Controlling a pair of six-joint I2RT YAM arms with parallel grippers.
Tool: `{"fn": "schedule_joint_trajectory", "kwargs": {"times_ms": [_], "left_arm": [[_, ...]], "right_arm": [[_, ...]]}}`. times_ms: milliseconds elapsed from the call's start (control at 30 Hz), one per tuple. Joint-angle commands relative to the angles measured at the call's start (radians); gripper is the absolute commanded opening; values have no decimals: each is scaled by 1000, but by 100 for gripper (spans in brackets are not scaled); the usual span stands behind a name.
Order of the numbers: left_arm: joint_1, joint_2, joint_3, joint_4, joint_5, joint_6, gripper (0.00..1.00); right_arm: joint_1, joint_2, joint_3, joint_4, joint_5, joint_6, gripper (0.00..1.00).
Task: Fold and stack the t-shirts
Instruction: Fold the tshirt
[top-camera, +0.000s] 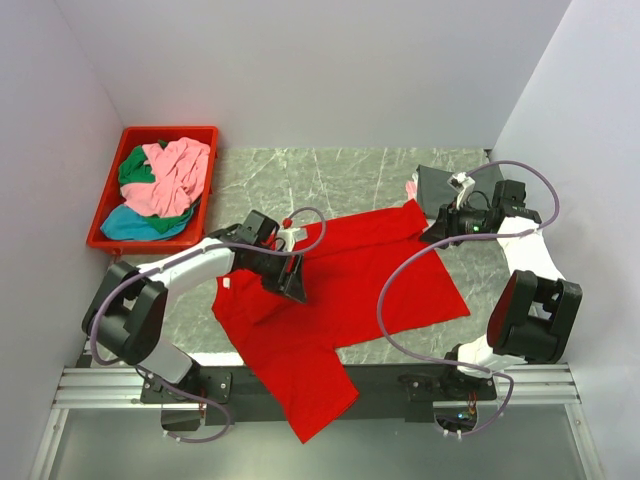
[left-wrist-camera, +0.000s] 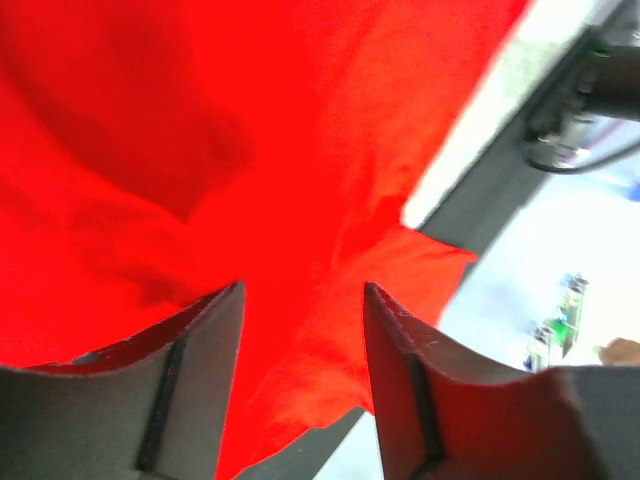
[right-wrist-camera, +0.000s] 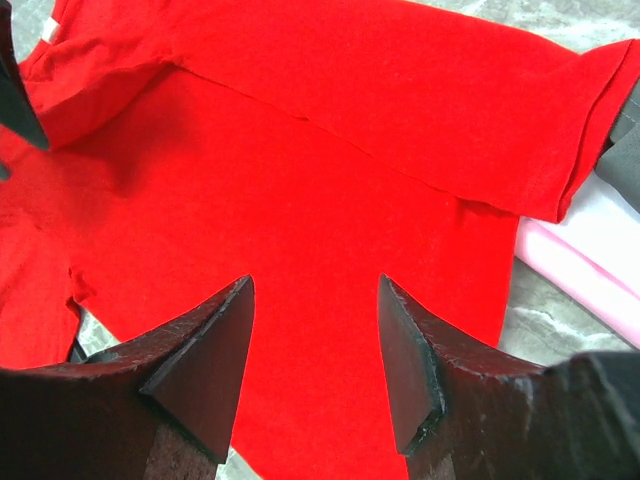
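Red t-shirt (top-camera: 350, 290), its far side folded over, on a marbled table (top-camera: 330, 175), with both robot pincers apart above it.

The shirt lies mid-table, its near part draping over the near edge. The left gripper (left-wrist-camera: 303, 290) hangs over the shirt's left half, jaws apart and holding nothing. The right gripper (right-wrist-camera: 315, 285) sits by the far corner of the hem, jaws also apart and empty. A folded dark grey t-shirt (top-camera: 442, 185) lies just beyond. At far left, a red bin (top-camera: 170, 131) holds pink (top-camera: 175, 175), green (top-camera: 135, 168) and teal (top-camera: 135, 222) shirts.
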Motion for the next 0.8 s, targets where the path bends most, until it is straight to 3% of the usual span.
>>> {"fn": "schedule_joint_trajectory", "kwargs": {"times_ms": [0, 67, 233, 433, 533, 633, 667, 767], "left_arm": [[-10, 20, -1, 75, 169, 3, 58], [-26, 109, -7, 86, 239, 12, 60], [-66, 188, -5, 131, 207, -19, 60], [-74, -14, 93, 57, -26, -20, 61], [-60, -123, 134, 23, -222, -11, 63], [12, -215, 98, 68, -395, -43, 71], [88, -258, 76, 87, -417, -91, 78], [279, -317, -30, 218, -373, -215, 81]], "right_arm": [[-5, -5, -3, 20, 6, 3, 60], [-7, -8, -4, 21, 3, 6, 60], [-7, -29, -15, 24, 9, 5, 60], [-7, -46, -26, 18, 25, -11, 60], [-5, -58, -34, 23, 36, -15, 60], [-7, -84, -49, 35, 67, -25, 60], [-7, -103, -64, 44, 100, -21, 60], [-8, -141, -99, 89, 169, 0, 60]]}}
